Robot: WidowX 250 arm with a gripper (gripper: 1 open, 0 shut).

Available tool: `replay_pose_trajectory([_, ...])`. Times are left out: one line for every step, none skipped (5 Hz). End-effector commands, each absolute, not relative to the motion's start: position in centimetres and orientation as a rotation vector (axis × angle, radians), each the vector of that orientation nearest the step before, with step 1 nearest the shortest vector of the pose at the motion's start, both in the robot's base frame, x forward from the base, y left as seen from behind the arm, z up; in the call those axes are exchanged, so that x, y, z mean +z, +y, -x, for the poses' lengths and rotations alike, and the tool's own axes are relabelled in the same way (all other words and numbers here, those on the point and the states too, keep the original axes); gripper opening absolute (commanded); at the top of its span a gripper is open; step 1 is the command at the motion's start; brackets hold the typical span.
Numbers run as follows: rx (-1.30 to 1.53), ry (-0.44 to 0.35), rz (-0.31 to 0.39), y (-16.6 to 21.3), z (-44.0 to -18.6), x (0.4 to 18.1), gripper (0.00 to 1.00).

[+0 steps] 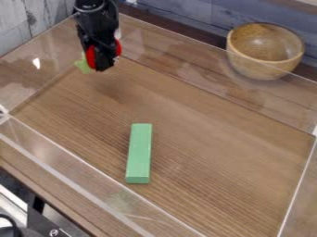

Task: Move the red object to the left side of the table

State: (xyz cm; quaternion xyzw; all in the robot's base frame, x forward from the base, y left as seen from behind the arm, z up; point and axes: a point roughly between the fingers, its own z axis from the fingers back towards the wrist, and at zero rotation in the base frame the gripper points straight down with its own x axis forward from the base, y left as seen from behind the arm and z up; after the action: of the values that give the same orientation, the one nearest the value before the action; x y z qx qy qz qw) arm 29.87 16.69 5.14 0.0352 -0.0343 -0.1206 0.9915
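Note:
The red object (102,56), a small round toy fruit with a green leaf showing at its left, sits between the fingers of my gripper (99,59), which is shut on it. The gripper points straight down and hangs low over the table (210,102) at its far left, close to the wood. Much of the fruit is hidden by the black fingers. I cannot tell whether it touches the tabletop.
A long flat green block (140,153) lies in the middle near the front. A round wooden bowl (264,50) stands at the back right. Low clear acrylic walls (25,69) edge the tabletop, with one just left of the gripper.

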Motion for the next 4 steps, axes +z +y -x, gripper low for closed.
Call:
replay_pose_trajectory([-0.228, -0.102, -0.098, 18.1, -30.0, 5.4, 0.0])
replay_pose_trajectory([-0.224, -0.091, -0.081, 18.6, -29.8, 4.5, 0.0])
replay_pose_trajectory([-0.215, -0.08, -0.051, 19.0, -29.7, 3.9, 0.0])
replay_pose_trajectory([-0.202, -0.068, -0.016, 19.3, -29.6, 3.5, 0.0])
